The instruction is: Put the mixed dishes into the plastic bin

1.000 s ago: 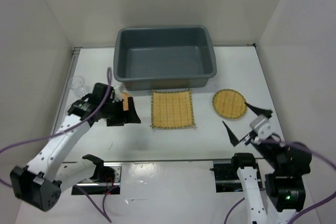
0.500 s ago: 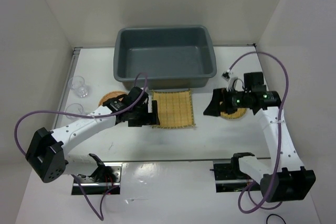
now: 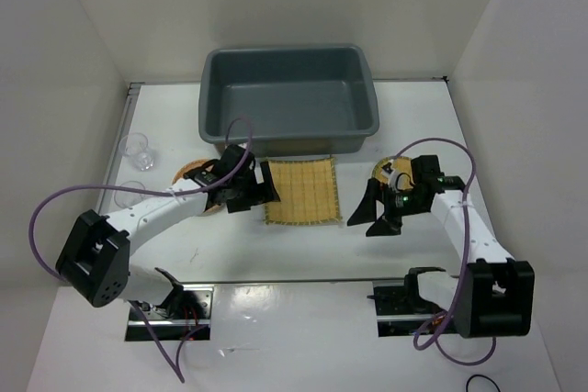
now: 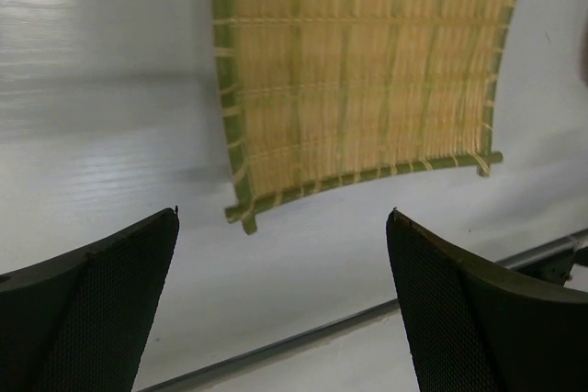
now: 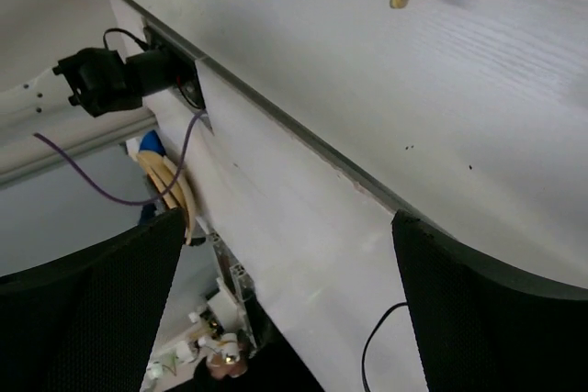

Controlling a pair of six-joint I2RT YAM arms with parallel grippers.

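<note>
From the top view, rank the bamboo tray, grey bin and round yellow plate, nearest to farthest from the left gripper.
1. bamboo tray, just right of the left gripper
2. grey bin, behind
3. round yellow plate, far right

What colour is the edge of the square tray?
Green; the tray shows best in the left wrist view.

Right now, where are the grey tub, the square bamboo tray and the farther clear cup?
grey tub (image 3: 303,145), top view, on its near outer wall.
square bamboo tray (image 3: 300,190), top view, on the middle of its slats.
farther clear cup (image 3: 136,146), top view, on its body.
</note>
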